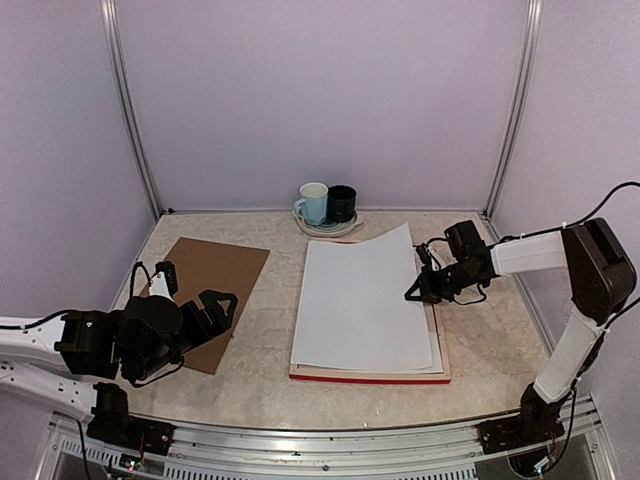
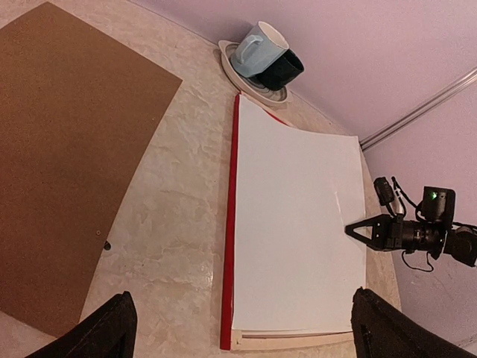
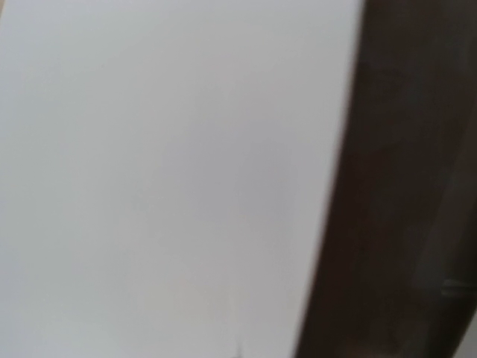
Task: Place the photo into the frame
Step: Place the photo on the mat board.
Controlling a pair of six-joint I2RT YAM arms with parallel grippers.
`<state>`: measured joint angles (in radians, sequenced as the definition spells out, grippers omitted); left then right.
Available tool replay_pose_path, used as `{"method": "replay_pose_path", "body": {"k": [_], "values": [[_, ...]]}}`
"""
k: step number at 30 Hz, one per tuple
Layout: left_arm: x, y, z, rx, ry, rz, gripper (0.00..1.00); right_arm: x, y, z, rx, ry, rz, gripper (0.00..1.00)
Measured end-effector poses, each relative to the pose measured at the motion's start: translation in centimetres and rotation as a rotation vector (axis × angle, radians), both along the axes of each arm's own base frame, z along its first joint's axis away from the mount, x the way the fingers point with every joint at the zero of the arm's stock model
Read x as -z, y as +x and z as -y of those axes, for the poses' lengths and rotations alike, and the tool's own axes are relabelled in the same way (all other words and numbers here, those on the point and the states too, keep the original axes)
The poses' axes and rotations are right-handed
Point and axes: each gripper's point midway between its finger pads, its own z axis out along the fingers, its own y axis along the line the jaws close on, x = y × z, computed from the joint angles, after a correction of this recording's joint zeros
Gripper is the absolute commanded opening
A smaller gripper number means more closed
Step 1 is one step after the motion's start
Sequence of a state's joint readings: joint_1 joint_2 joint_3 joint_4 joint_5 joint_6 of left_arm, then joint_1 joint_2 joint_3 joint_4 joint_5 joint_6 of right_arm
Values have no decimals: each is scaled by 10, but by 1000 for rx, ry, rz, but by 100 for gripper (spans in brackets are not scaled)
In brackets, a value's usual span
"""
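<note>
A: Where was the large rectangular photo print (image 1: 365, 300)?
B: White back up, lying on the thin rectangular frame with the red front and pale wood edges (image 1: 370, 378), mid tabletop (image 1: 265, 325). Its long axis ran away from the arm bases. The near end was flat and the far right corner curled up off the frame.
A: Right end effector (image 1: 413, 294)?
B: Clenched, with its tip at the print's right long edge and the print to its left. Couldn't tell if it pinched the sheet or only touched it. The wrist view was blurred white.
A: Left?
B: Left end effector (image 1: 222, 312) was released, jaws wide, over the flat brown backing board (image 1: 215, 270), well apart from the frame. The right arm was nearer. My read: that raised corner needed seating from the right side.
</note>
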<state>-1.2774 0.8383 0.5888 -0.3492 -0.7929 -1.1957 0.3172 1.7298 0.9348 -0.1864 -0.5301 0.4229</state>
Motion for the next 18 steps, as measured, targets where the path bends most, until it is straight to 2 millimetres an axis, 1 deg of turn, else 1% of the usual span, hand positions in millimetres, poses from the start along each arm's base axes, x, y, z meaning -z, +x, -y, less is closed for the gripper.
{"method": "replay_pose_path", "body": {"k": [6, 18], "values": [[1, 0, 0, 0, 3, 0, 99, -1, 0, 2, -6, -13, 12, 0], [3, 0, 2, 6, 22, 3, 99, 3, -3, 10, -10, -37, 0, 0]]}}
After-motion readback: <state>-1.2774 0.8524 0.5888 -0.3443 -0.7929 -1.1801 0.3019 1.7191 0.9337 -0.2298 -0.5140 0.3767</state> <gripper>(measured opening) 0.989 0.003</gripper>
